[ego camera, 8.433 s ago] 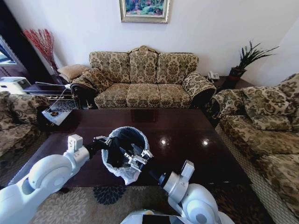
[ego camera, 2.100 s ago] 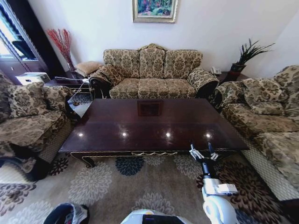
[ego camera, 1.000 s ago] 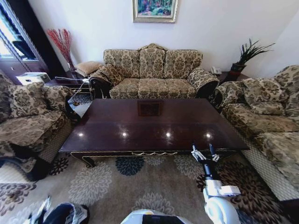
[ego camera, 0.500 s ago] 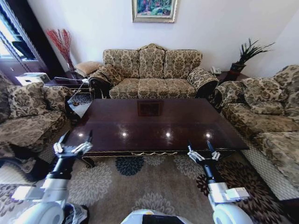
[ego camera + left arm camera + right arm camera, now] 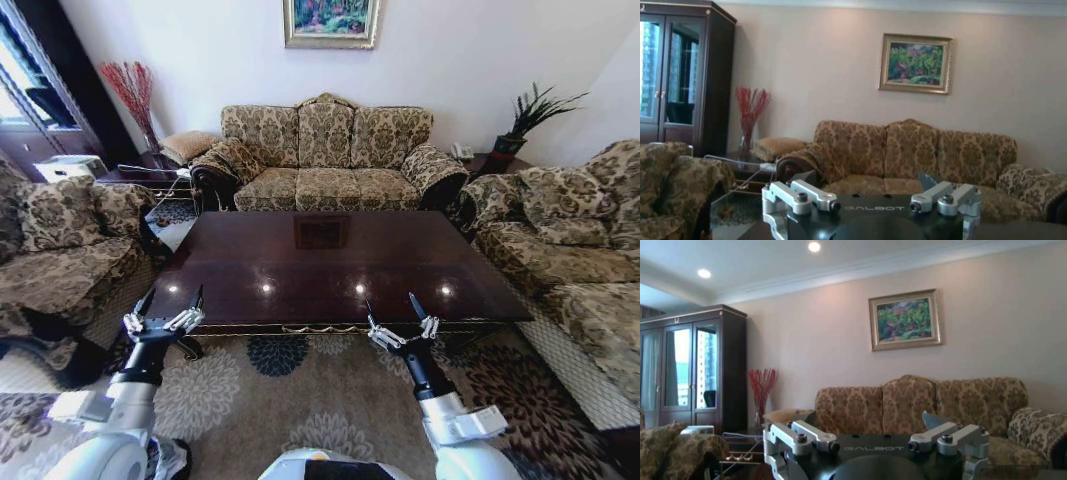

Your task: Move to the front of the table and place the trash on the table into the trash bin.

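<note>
Table point(image 5: 330, 262), large and low, glossy dark reddish-brown wood with gold trim, fills the middle of the head view. Carries only lamp reflections on its top, so likely nothing left to clear.

Left gripper point(image 5: 163, 318), lower earlier, now raised at 8 o'clock before the table's near corner, fingers spread and empty. Right gripper point(image 5: 400, 326), at 5 o'clock, shifted inward toward the near edge's middle, also splayed wide and empty. Round bag-lined trash bin point(image 5: 172, 462) peeks in at 7 o'clock on the carpet, beside the left arm. Reads as a finished, arms-out pose.

From the left wrist: left gripper point(image 5: 870, 202) parted, facing the patterned brown sofa point(image 5: 907, 150).

From the right wrist: right gripper point(image 5: 873, 444) parted likewise, facing the same sofa point(image 5: 920, 402).
</note>
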`<state>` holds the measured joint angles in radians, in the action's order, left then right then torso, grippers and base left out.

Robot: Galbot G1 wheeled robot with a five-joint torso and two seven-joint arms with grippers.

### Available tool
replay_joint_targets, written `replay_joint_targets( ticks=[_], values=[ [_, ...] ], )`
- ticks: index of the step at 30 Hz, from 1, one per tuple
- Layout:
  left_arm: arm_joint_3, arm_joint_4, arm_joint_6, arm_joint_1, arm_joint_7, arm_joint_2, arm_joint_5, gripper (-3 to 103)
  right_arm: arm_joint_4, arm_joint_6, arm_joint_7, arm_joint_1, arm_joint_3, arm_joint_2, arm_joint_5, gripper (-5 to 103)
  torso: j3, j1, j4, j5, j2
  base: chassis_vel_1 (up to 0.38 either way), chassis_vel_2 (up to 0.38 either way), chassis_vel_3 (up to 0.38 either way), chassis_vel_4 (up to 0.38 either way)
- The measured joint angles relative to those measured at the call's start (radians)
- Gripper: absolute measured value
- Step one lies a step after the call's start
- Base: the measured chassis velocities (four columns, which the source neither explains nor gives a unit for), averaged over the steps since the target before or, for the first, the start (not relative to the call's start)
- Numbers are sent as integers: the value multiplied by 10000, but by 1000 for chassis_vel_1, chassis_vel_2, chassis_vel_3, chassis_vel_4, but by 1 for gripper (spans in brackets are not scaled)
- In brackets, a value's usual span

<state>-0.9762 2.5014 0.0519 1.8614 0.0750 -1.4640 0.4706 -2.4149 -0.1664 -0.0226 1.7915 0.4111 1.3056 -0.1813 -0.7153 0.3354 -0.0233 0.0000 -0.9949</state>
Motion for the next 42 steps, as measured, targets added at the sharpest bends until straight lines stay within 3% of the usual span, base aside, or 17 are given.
replay_joint_targets(
  ticks=[42],
  values=[
    [-26, -89, -38, -9, 2, 11, 54, 100, 49, -21, 16, -15, 32, 11, -46, 100, 0, 0, -1, -3, 0, -37, -36, 32, 37]
  ],
)
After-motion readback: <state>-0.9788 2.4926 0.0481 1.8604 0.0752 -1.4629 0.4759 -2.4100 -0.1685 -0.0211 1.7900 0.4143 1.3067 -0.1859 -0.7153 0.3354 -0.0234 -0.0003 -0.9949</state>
